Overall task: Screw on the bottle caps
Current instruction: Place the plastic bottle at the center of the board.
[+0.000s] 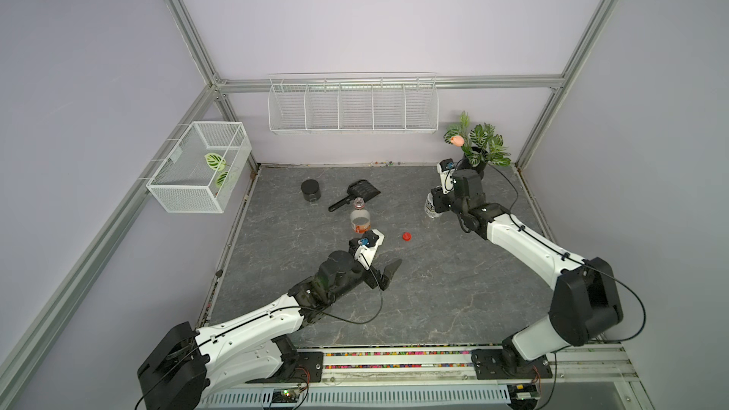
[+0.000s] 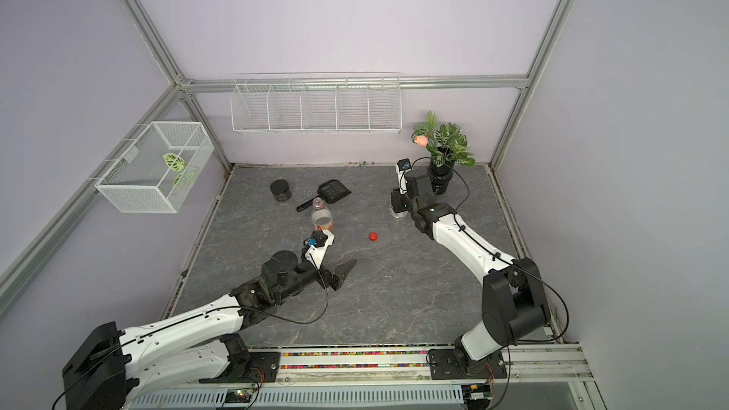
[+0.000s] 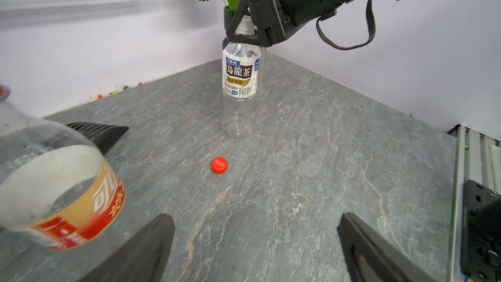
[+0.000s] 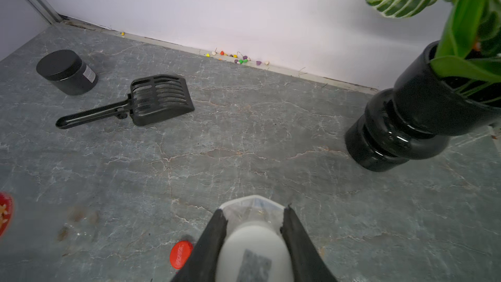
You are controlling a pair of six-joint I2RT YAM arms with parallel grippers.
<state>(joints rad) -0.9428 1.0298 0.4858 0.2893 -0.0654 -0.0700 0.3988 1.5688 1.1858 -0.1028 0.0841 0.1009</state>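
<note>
The shorter bottle with the white printed label stands upright near the back right, seen in both top views. My right gripper comes down on its neck and is shut on the white cap that sits on the mouth. The red cap lies alone on the table mid-way between the bottles. The taller bottle with the orange-red band stands uncapped. Just in front of it hovers my left gripper, open and empty.
A black jar and a black slotted scoop lie behind the taller bottle. A black vase with plants stands close behind my right gripper. Wire baskets hang on the back and left walls.
</note>
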